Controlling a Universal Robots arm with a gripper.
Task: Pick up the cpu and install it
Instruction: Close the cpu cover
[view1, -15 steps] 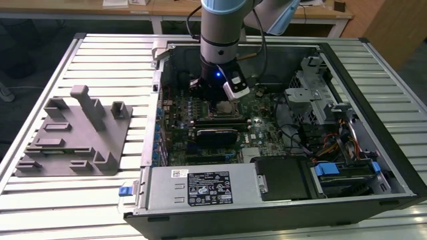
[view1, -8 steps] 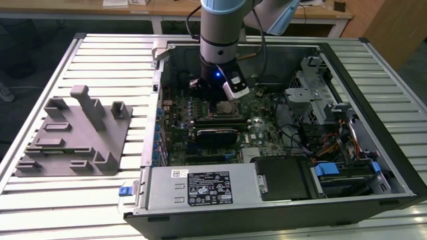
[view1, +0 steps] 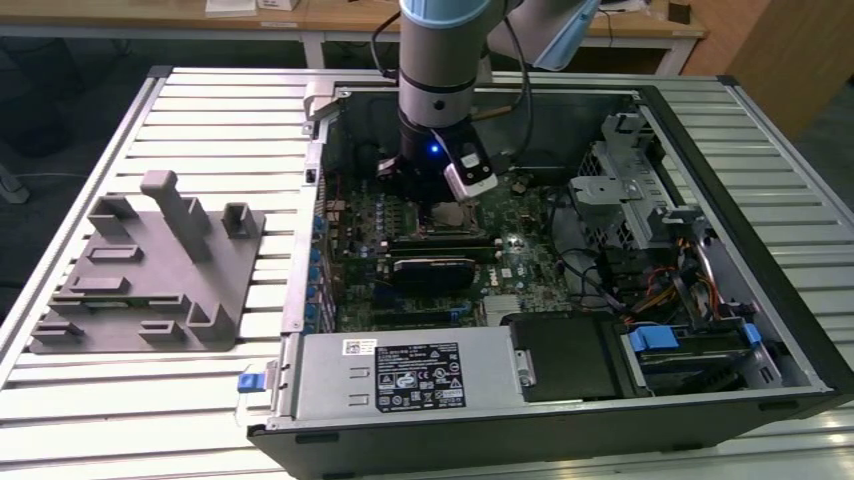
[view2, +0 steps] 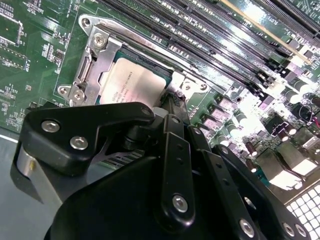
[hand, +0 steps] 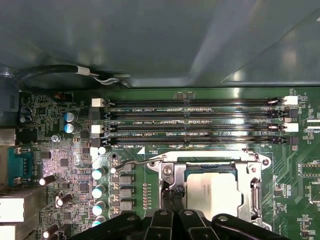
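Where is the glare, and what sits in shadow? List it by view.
Second wrist view: glare washes out the motherboard past the memory slots; the tool is dark. First wrist view: the capacitors glint, the cpu is evenly lit. Exterior view: the computer case is dim inside.

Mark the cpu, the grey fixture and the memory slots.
cpu (hand: 214, 190): first wrist view, centre of its metal top.
grey fixture (view1: 147, 290): exterior view, flat base plate.
memory slots (hand: 195, 128): first wrist view, one slot's middle.

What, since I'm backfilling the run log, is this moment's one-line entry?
cpu: lying in socket | gripper: low at socket edge, beside cpu
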